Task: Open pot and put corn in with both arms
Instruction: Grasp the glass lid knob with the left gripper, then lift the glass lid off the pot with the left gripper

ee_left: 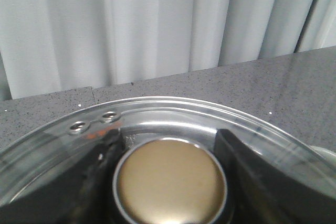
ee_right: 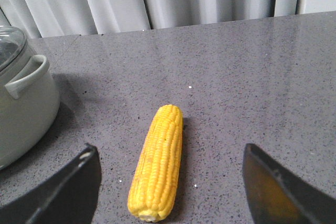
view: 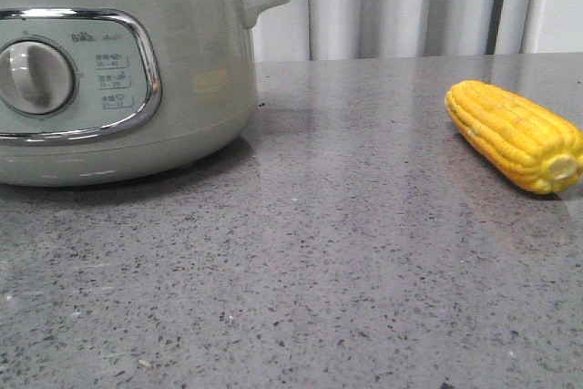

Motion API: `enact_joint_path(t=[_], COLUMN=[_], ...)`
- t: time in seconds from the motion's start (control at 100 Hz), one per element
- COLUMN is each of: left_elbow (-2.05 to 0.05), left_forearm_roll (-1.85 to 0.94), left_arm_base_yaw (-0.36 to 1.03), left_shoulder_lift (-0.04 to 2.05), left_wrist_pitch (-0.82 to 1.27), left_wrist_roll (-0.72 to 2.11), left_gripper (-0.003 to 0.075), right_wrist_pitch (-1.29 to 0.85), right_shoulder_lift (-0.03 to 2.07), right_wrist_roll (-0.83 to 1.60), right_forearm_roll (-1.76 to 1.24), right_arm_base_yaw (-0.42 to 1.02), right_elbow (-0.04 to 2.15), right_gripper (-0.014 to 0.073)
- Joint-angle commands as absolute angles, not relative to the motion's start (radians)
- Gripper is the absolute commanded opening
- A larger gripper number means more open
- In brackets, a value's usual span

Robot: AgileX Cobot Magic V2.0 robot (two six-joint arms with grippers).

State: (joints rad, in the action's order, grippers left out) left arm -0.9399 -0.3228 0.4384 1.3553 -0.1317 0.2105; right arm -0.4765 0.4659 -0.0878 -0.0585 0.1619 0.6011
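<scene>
Pale grey-green electric pot (view: 118, 79) at the left of the speckled grey countertop (view: 301, 261), glass lid (ee_left: 168, 114) still on; yellow corn cob (view: 515, 134) lying well apart at the right, stub end toward the front. Left gripper (ee_left: 170, 182) straddling the lid's round brass-toned knob (ee_left: 169, 181), fingers close on either side, actual clamping impossible to tell. Right gripper (ee_right: 170, 187) spread wide above the corn, touching nothing.

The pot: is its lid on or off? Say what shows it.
On. The glass lid with its round knob covers the pot; the left claw straddles the knob.
</scene>
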Motion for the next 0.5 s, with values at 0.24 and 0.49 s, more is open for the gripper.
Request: enact_joint_path(t=[0.24,0.49], left_elbow=[-0.985,-1.055], left_forearm_roll=[-0.335,-0.335], left_arm_base_yaw=[0.441,0.387], left_shoulder_lift=[1.24,1.094], left_wrist_pitch=[-0.239,-0.225], left_wrist_roll=[0.208,0.208], left_gripper=[0.006,0.006], right_wrist_pitch=[-0.403,-0.4], right_shoulder_lift=[0.476,0.476], right_wrist_roll=[-0.074,-0.074], right_forearm_roll=[-0.05,-0.05], right_arm_base_yaw=[0.155,0.155], right_elbow=[0.636,0.636], right_gripper=[0.0491,0.0491])
